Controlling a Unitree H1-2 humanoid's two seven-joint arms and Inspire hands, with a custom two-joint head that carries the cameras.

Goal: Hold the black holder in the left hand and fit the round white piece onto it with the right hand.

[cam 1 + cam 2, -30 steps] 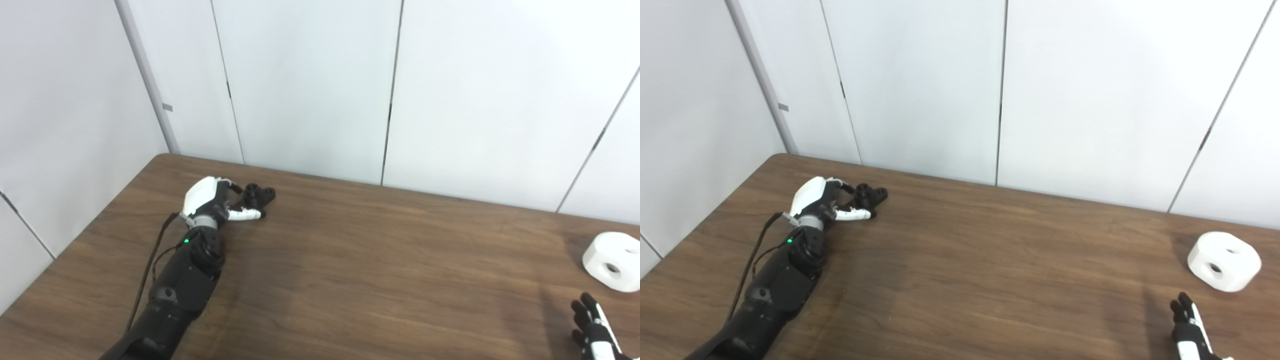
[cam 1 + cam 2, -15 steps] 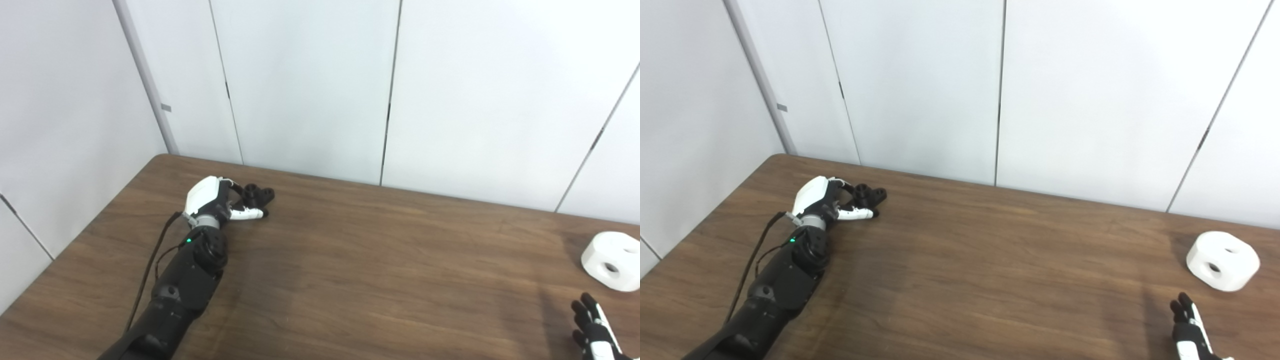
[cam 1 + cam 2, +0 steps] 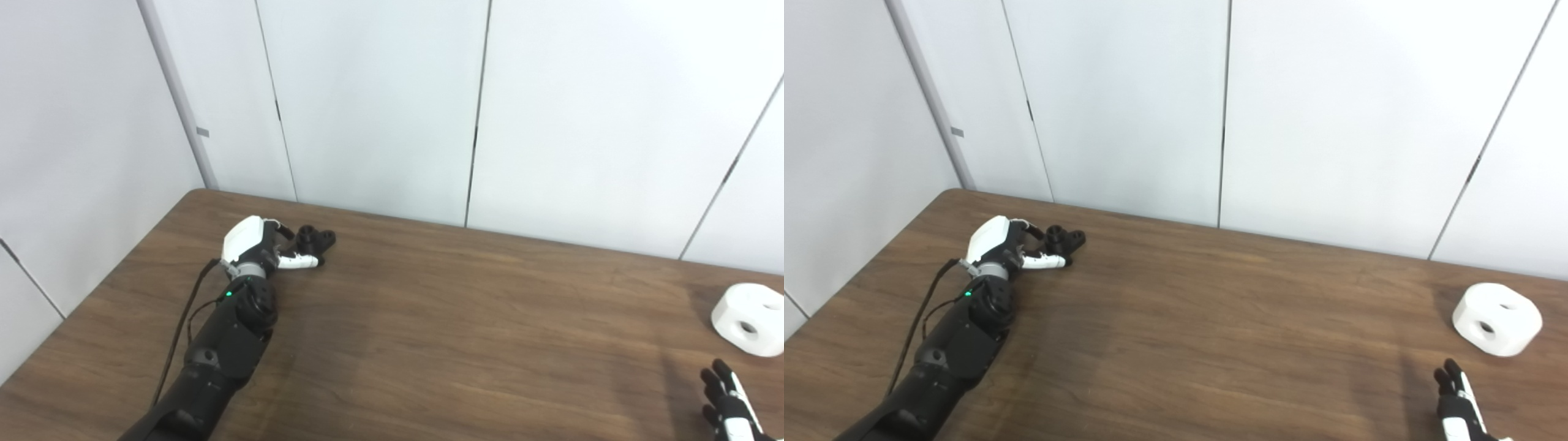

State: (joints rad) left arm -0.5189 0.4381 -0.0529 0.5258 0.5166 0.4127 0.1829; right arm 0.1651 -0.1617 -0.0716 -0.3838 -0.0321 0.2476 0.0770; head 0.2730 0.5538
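The black holder (image 3: 316,237) lies on the brown table (image 3: 429,318) at its far left, near the back edge. My left hand (image 3: 254,244) rests right beside it. Its white thumb (image 3: 299,261) stretches along the holder's near side and its curled dark fingers (image 3: 286,232) reach the holder's left side without clasping it. The round white piece (image 3: 748,318), with a hole in its side, sits at the far right of the table. Only the spread fingertips of my right hand (image 3: 726,404) show at the bottom right, a little short of the white piece and holding nothing.
White wall panels stand close behind the table's back edge (image 3: 465,228). A black cable (image 3: 184,315) runs along my left forearm. A wide stretch of bare tabletop separates the holder and the white piece.
My left hand has barely moved and its fingers are still close to the holder. The holder, the white piece and my right hand stay where they were.
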